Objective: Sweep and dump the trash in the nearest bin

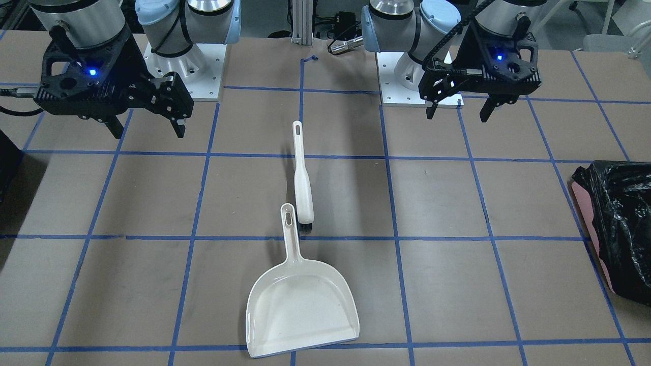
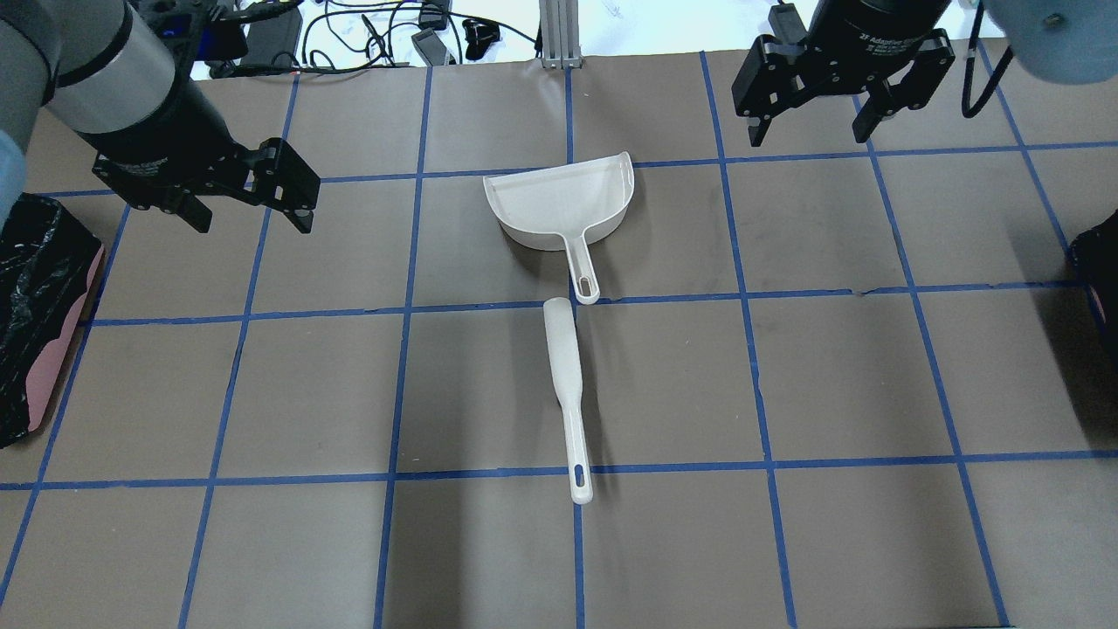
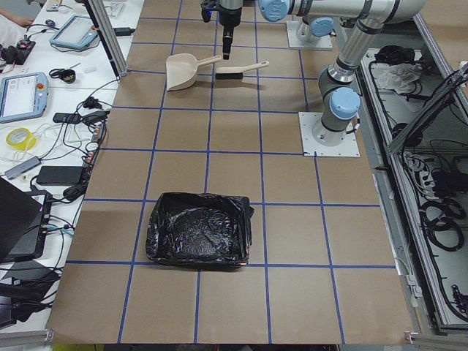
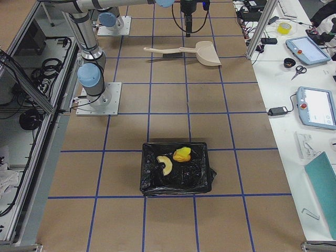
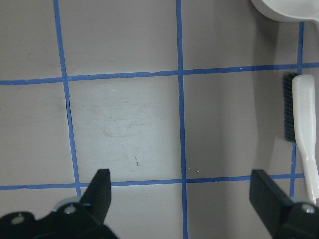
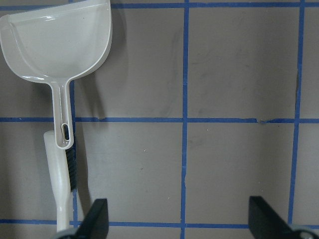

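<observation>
I see both arms hovering over the gridded table [image 2: 262, 393], the left gripper [image 2: 251, 225] and the right gripper [image 2: 806, 138] each with fingers spread wide and holding nothing. Between them lie the white dustpan [image 2: 563, 205] and the brush [image 2: 566, 367], the pan's handle tip just beside the brush head. The yellow wedge [image 4: 182, 154] and the pale peel slice [image 4: 166, 165] sit inside the black-bagged bin [image 4: 149, 186] at the robot's right end
</observation>
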